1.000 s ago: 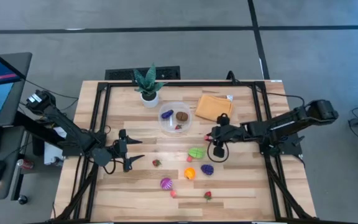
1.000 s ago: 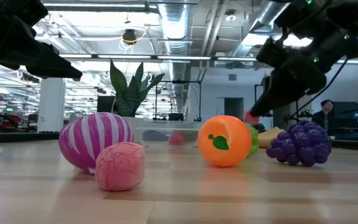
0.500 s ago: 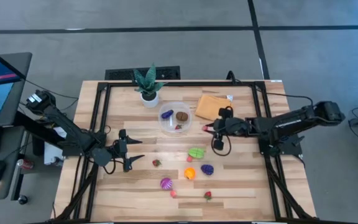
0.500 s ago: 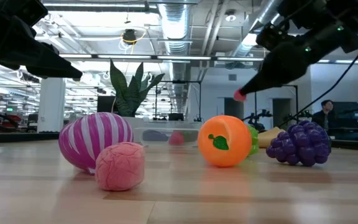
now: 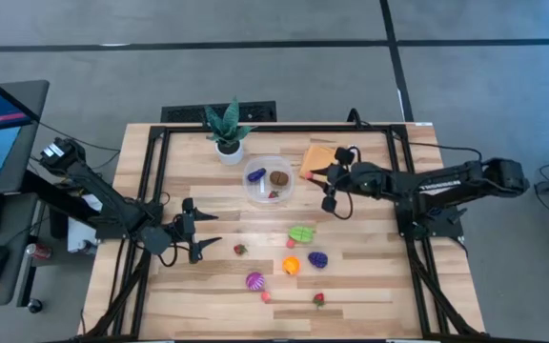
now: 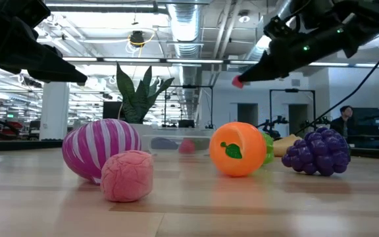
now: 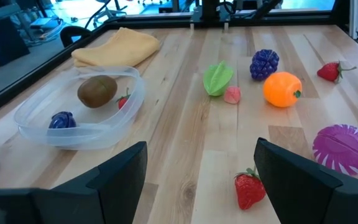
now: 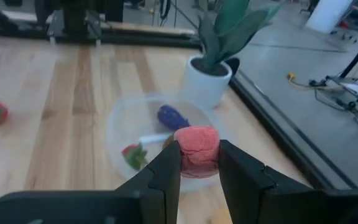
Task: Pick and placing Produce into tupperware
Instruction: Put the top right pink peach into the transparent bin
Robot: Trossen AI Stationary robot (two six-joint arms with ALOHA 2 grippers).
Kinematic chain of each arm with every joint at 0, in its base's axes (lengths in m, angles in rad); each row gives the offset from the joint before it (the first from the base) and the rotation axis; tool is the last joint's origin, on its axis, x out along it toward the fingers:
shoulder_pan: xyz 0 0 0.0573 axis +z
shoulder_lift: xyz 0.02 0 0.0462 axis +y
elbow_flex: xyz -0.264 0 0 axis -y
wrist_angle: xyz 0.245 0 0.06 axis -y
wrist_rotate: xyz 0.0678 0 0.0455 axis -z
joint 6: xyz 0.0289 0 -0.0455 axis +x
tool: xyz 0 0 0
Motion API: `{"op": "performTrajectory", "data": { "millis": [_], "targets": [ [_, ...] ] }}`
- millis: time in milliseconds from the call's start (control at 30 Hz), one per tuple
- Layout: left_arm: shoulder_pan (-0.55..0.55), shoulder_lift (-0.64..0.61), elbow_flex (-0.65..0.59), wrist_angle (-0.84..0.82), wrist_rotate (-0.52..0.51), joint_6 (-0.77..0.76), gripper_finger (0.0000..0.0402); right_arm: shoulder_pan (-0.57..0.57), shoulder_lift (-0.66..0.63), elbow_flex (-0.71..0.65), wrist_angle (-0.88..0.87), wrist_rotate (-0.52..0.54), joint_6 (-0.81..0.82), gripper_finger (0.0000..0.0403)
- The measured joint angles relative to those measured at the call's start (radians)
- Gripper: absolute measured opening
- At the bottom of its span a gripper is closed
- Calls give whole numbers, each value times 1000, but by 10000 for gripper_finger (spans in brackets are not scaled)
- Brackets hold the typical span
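The tupperware (image 5: 269,181) is a clear round tub on the table's far middle; it holds a purple piece (image 5: 255,174), a brown one (image 5: 279,177) and a small red one (image 5: 273,194). My right gripper (image 5: 311,175) hangs just right of the tub's rim, shut on a small pink piece of produce (image 8: 197,149). More produce lies on the boards nearer me: green (image 5: 300,233), orange (image 5: 291,266), purple grapes (image 5: 318,258), a striped purple piece (image 5: 255,281) and strawberries (image 5: 240,250). My left gripper (image 5: 205,242) waits open at the left, above the boards. My right gripper pinches the pink piece (image 8: 196,140) between its two fingertips (image 8: 170,163). The fingers come from the table's right, pointing left and slanting slightly down. The piece is lifted well clear of the table (image 6: 239,81), with the tub's right part below and ahead of it.
A potted plant (image 5: 227,130) stands just behind the tub. A folded orange cloth (image 5: 324,162) lies under my right arm. Black frame rails (image 5: 156,181) run along the table's sides. A strawberry (image 7: 248,190) lies close before my left gripper.
My right gripper has risen and swung toward the table's far edge and the tub, carrying the pink piece from above the green piece to beside the tub's right rim. It has tipped up closer to level and stayed shut.
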Motion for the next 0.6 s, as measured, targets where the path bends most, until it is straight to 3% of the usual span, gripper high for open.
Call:
{"op": "performTrajectory", "data": {
  "millis": [267,600],
  "targets": [
    [0,0,0,0,-1,5,286,-38,74,74,38,-87,-29,123],
    [0,0,0,0,-1,8,286,-92,331,262,36,-206,-40,123]
  ]
}}
